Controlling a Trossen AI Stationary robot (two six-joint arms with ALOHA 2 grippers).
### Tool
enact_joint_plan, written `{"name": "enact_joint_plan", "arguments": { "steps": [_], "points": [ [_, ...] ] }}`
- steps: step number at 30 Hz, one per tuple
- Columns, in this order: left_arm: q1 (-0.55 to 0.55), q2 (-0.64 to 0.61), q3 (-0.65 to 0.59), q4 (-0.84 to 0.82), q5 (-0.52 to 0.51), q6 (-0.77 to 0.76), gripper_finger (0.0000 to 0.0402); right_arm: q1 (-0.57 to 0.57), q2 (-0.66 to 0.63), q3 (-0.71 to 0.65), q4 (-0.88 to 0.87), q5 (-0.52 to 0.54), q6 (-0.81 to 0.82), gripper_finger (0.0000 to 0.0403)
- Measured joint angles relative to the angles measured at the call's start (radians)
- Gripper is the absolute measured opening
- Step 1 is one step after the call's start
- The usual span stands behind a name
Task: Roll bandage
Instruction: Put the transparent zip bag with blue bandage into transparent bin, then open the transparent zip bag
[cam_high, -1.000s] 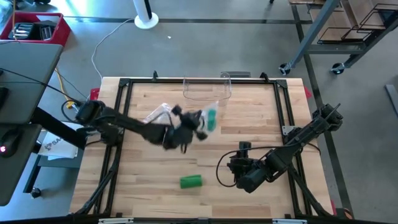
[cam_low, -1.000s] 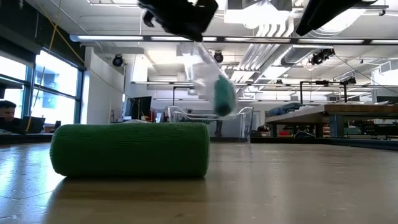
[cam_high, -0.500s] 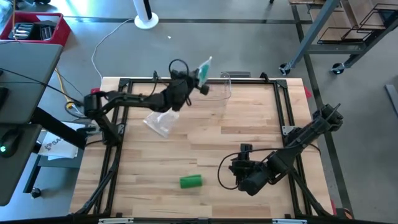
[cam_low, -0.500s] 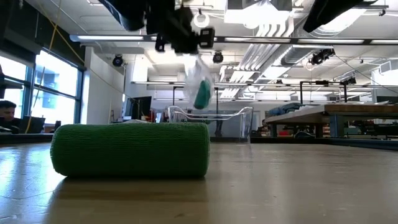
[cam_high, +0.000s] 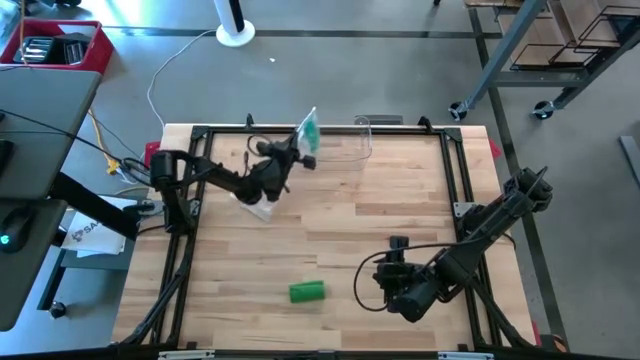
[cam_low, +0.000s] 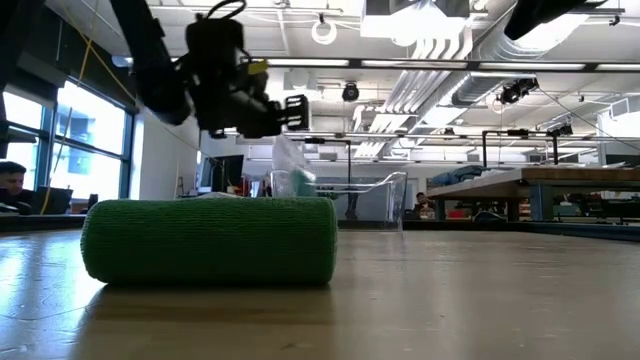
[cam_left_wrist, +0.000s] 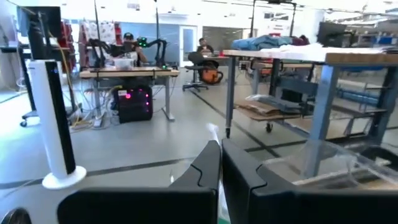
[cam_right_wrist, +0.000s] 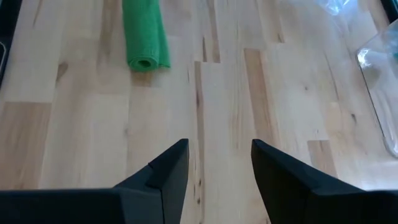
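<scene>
High view: the rolled green bandage (cam_high: 307, 291) lies on the wooden table (cam_high: 330, 230) near its front edge, well apart from both arms. The left gripper (cam_high: 290, 155), at about 12 o'clock from the roll near the far edge, is clenched on a clear plastic bag (cam_high: 307, 133) with something green inside. A clear plastic container (cam_high: 345, 140) stands just beside it. The right gripper (cam_high: 388, 280) hovers at 3 o'clock from the roll, fingers parted and empty; bare wood lies between them.

Low view: the roll (cam_low: 210, 240) fills the foreground, the bag (cam_low: 290, 165) hanging behind it above the table.

Left wrist view: closed fingers (cam_left_wrist: 205, 171) face the room; the roll is out of sight.

Right wrist view: the roll (cam_right_wrist: 145, 37) lies ahead of the spread fingers (cam_right_wrist: 171, 165), open tabletop all round.
</scene>
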Motion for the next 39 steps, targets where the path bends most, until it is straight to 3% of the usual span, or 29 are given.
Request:
{"name": "enact_joint_plan", "arguments": {
  "steps": [9,20,23,27,31,34,37,39],
  "points": [
    [-0.039,0.000,-0.136,0.079,0.022,-0.090,0.0022,-0.025,0.000,0.000,0.002,0.000,-0.026,0.0167],
    [-0.041,-0.036,-0.150,0.093,0.026,-0.145,0.0136,-0.028,0.000,0.000,0.005,0.000,-0.007,0.0167],
    [-0.053,-0.089,-0.150,0.092,0.030,-0.112,0.0158,-0.028,0.000,0.000,0.005,-0.002,-0.007,0.0167],
    [-0.100,-0.203,-0.149,0.053,0.029,0.049,0.0171,-0.028,0.000,0.000,0.005,-0.003,-0.002,0.0167],
    [-0.207,-0.358,-0.149,-0.160,-0.017,0.184,0.0171,-0.028,0.000,0.000,0.005,-0.003,0.010,0.0167],
    [-0.313,-0.480,-0.148,-0.464,-0.033,0.163,0.0167,-0.028,0.000,0.000,0.009,-0.002,0.019,0.0167],
    [-0.394,-0.591,-0.148,-0.862,0.001,-0.094,0.0162,-0.028,0.000,0.000,0.009,0.000,0.019,0.0167],
    [-0.412,-0.652,-0.148,-1.134,0.109,-0.360,0.0157,-0.028,0.000,0.000,0.010,0.000,0.019,0.0167]
  ]
}}
